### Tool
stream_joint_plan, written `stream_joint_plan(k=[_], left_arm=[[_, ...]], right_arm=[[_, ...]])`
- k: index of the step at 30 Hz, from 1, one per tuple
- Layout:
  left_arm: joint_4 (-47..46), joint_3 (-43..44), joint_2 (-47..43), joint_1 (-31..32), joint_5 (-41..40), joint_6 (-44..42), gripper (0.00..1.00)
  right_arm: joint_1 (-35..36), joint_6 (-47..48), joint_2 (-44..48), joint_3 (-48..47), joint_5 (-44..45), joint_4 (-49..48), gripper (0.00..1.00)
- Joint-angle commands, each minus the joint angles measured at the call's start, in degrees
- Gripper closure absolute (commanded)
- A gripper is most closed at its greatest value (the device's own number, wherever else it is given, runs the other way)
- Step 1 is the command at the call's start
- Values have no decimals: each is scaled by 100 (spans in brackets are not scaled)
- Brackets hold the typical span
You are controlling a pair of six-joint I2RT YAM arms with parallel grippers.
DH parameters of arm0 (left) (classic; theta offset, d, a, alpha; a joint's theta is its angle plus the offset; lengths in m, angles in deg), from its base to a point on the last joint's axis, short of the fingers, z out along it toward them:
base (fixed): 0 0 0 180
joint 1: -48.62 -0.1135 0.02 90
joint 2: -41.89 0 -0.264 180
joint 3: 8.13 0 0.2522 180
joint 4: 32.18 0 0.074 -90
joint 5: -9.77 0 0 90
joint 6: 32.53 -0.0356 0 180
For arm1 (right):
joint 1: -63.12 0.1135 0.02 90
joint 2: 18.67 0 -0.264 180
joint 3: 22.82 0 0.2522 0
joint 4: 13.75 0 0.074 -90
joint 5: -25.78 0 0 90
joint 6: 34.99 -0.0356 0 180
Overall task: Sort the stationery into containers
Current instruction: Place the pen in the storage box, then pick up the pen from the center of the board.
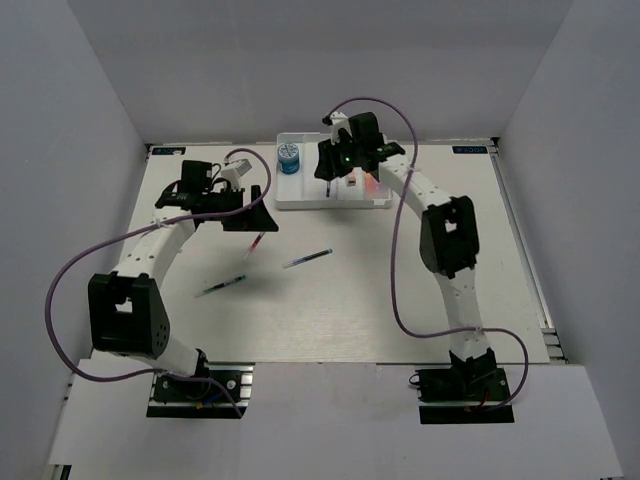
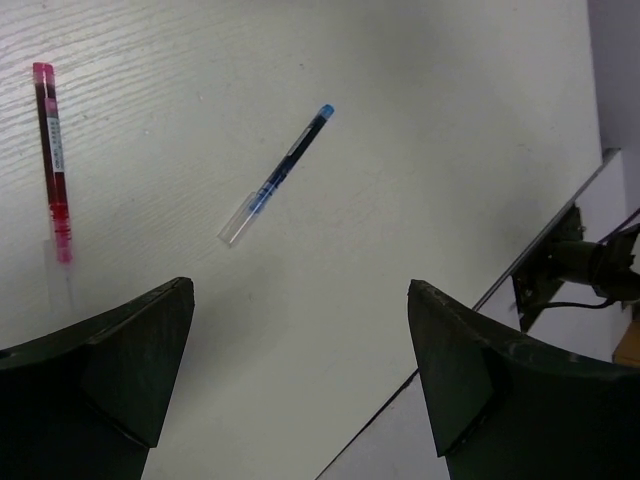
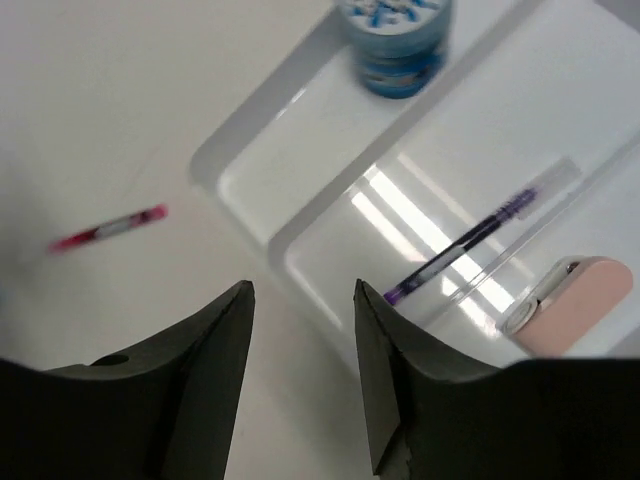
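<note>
Holds the left pincer (image 2: 300, 350) spread wide over bare table (image 2: 420, 150), with nothing between its dark fingers (image 2: 125, 370). Ahead of that pincer and off to its left, a red pen (image 2: 52, 165) flat on the surface. Ahead and nearer its middle line, a blue pen (image 2: 278, 178) lying aslant, apart from the fingers and from the red one. In the overhead view, a third, dark pen (image 1: 220, 288) behind the left pincer, on the side of the arm bases. Over at the right pincer (image 3: 305, 295): parted to a middling gap, gripping nothing, poised above a corner of the white tray (image 3: 250, 110). Ahead and slightly right of those jaws, the blue roll (image 3: 400, 45) upright in the tray's end compartment. To the right of the jaws, in the next compartment, a purple pen (image 3: 460, 245) lying lengthwise — loose, clear of the fingers. Farther right again, a pinkish eraser (image 3: 570, 305) — cannot tell from here which compartment. Off to the left of this pincer, out on the table, the same red pen.
</note>
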Motion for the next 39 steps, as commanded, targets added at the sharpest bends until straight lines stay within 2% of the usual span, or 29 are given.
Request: stream_joint_plan(k=[1, 2, 6, 8, 10, 11, 12, 13, 17, 21, 28, 37, 39], left_arm=[[-120, 4, -480, -346, 576, 214, 2], [-121, -22, -507, -434, 611, 249, 2], [-296, -233, -577, -1031, 1154, 547, 2], [-741, -399, -542, -1443, 1743, 1063, 2], [-1225, -777, -411, -1726, 2577, 1565, 2], [-1881, -935, -384, -1962, 2824, 1855, 2], [-2087, -1084, -366, -2051, 2983, 2258, 3], [-2168, -1199, -349, -2104, 3028, 2280, 3], [-1493, -1086, -576, -2158, 2510, 1561, 3], [-1483, -1244, -823, -2158, 2404, 1454, 3], [-1544, -1402, -964, -2158, 2439, 1418, 3], [-1571, -1473, -929, -2158, 2475, 1348, 3], [-1632, -1508, -929, -2158, 2475, 1366, 3]], right_arm=[[33, 2397, 1544, 885, -1516, 408, 50], [76, 3324, 1685, 1046, -1632, 1037, 52], [191, 5114, 2319, 1987, -1739, 2096, 57], [357, 5965, 2529, 2547, -1520, 2300, 60], [524, 6372, 2635, 2901, -1292, 2256, 61], [682, 6548, 2714, 3163, -1212, 2221, 61], [744, 6872, 2724, 3270, -1142, 2169, 61], [901, 7005, 2724, 3376, -976, 2134, 61], [1351, 7393, 2619, 3763, -729, 1782, 61], [1676, 7490, 2250, 3607, -597, 1624, 61], [1843, 7595, 1599, 3017, -491, 1597, 62], [1922, 7648, 1265, 2885, -324, 1465, 63], [1905, 7736, 1204, 2893, -271, 1553, 66]])
